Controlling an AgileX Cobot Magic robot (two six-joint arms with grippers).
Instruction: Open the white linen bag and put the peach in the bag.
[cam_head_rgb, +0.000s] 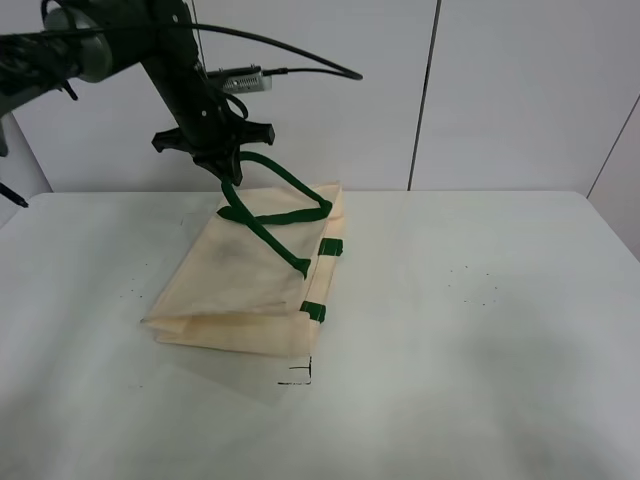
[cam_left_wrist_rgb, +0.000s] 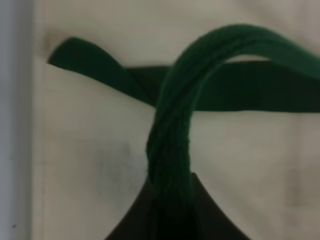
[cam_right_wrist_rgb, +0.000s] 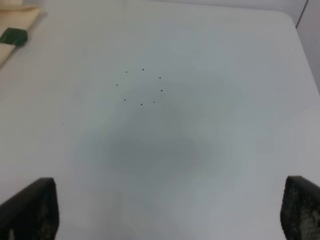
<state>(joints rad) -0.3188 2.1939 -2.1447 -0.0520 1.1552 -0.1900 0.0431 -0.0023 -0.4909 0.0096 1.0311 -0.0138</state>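
On the left half of the worktop, the white linen bag lies flat and folded over on itself, mouth shut, its cream weave soft, matte and faintly smudged; two small green tabs mark the edge nearest the middle; the peach shows in none of the views, so where it sits I cannot tell. One dark green strap, a flat woven band bunched and twisted into a cord where it is held, rises from the cloth into the left pincer, which is closed on it above the bag's far end; a slack strap lies across the panel below it. To open the bag well, I judge the lift should go slowly upward and slightly away from the fold, so that only the upper panel peels free; limp cloth is likely to drag both layers together, and the other side may need holding down. The right pincer hangs over bare worktop well apart from the bag, its dark textured fingertips spread wide with nothing between them.
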